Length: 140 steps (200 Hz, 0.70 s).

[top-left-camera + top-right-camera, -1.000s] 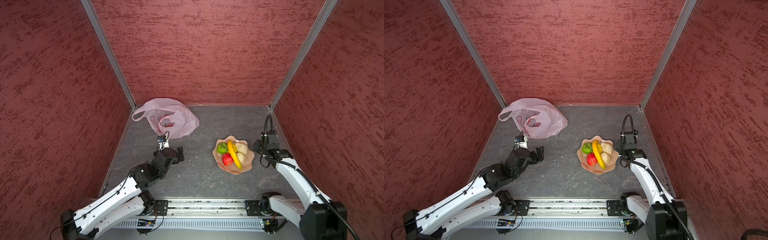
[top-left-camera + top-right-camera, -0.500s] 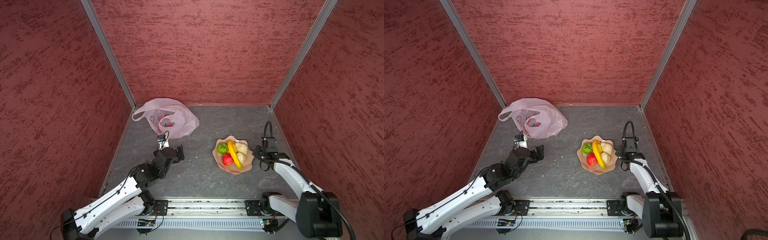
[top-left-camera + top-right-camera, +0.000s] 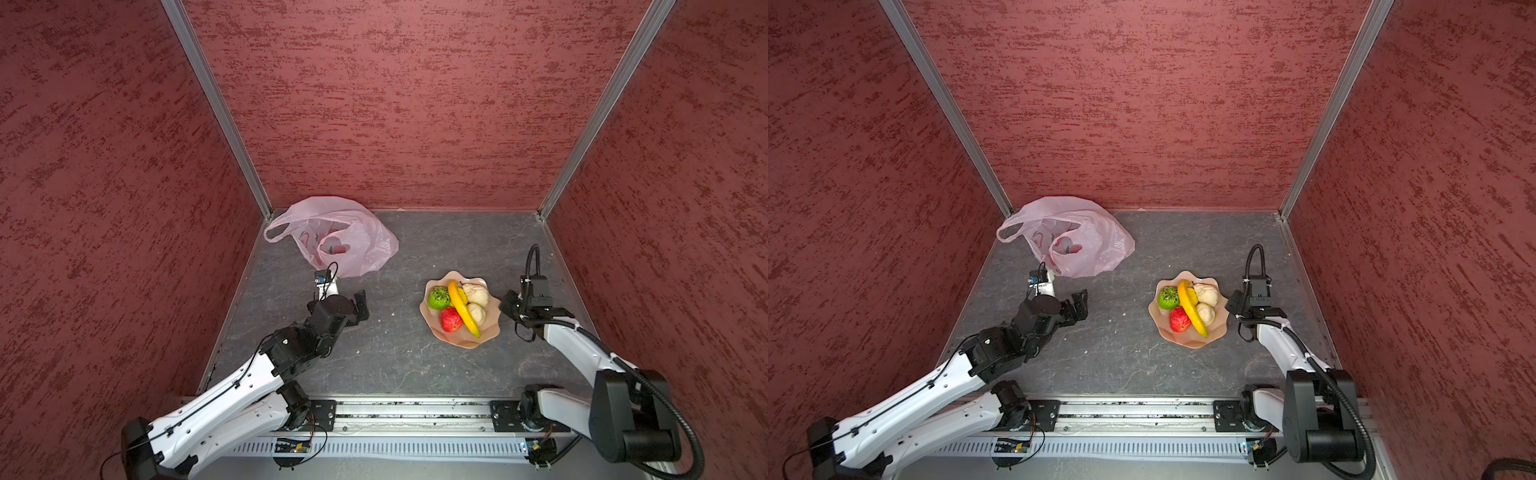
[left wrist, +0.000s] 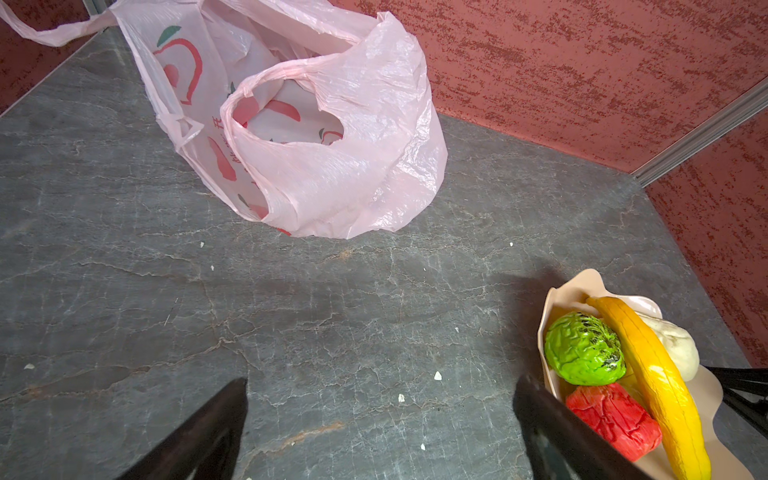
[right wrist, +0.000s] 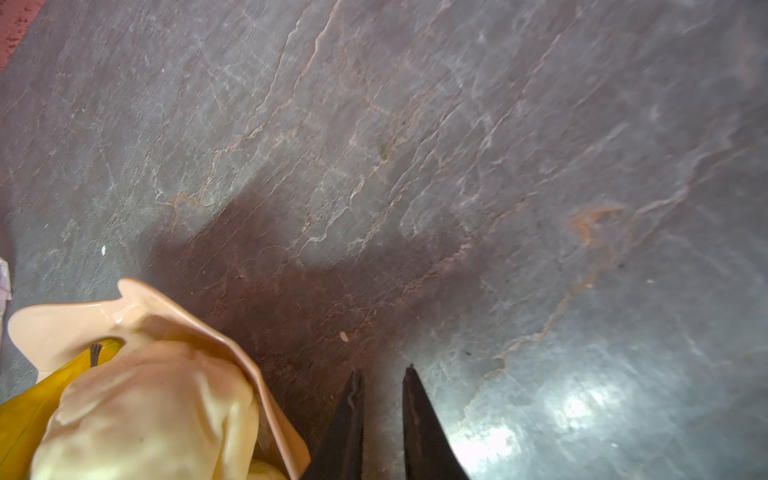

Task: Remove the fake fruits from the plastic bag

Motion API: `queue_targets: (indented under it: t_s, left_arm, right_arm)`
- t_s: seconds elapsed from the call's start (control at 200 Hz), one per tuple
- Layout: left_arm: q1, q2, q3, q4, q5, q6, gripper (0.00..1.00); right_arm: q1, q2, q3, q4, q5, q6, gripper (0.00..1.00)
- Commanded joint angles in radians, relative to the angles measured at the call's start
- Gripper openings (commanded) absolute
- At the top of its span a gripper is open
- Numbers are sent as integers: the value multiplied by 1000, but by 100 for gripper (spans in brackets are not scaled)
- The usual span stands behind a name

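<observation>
1. The grey tabletop [image 3: 395, 365] carries the things.
2. The plastic bag [image 3: 353, 232] slumps near the back-left corner, mouth gaping.
3. A peach bowl [image 3: 451, 338] sits right of centre, well apart from the bag.
4. The fake fruits [image 3: 462, 307], a banana, a green one, a red one and two beige ones, lie in the bowl.
5. The left pincer [image 4: 380, 386] is wide and empty, between bag and bowl.
6. The right pincer [image 5: 383, 374] is narrow and empty, just beside the bowl's rim.

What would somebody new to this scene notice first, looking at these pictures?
The bright fruits heaped in a peach bowl right of the middle: a yellow banana across green, red and beige ones. Next, the crumpled pink bag in the far left corner, mouth gaping.
</observation>
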Motion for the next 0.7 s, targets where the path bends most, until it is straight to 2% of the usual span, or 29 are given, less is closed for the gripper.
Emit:
queue_targets:
  t_s: [0.0, 0.215, 0.696]
  left_arm:
    - [-4, 4, -18, 18, -14, -4, 100]
    - [-4, 12, -23, 30, -13, -5, 100]
    - [-4, -37, -44, 15, -23, -19, 100]
  right_arm:
    - [5, 6, -16, 60, -48, 32, 20]
    - [69, 36, -16, 95, -46, 68, 19]
    - [309, 190, 59, 183, -3, 171, 19]
